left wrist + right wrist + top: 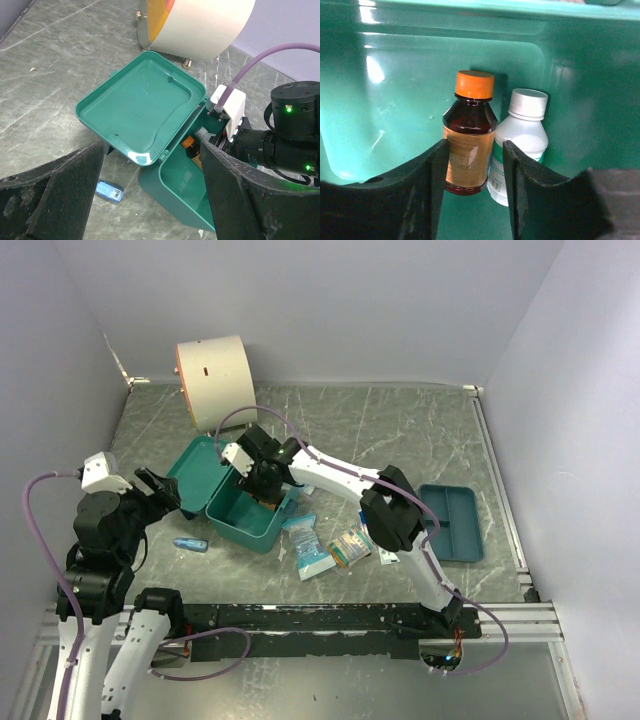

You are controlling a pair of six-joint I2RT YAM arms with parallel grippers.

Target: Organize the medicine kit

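Note:
The teal medicine kit [235,525] stands open left of the middle of the table, its lid [195,470] folded back to the left. My right gripper [262,485] reaches down into the box. In the right wrist view its jaws [475,145] stand open around the lower part of a brown bottle with an orange cap [470,120]. A narrow gap shows on the bottle's right side. A white bottle [522,135] stands beside it against the kit's wall [395,100]. My left gripper [155,490] hovers wide open and empty left of the lid [145,100].
A cream drum [215,380] lies at the back left. A flat blue divided tray [455,525] sits at the right. Several medicine packets [310,550] lie to the right of the kit, and a small blue tube [190,543] lies on the table near my left gripper.

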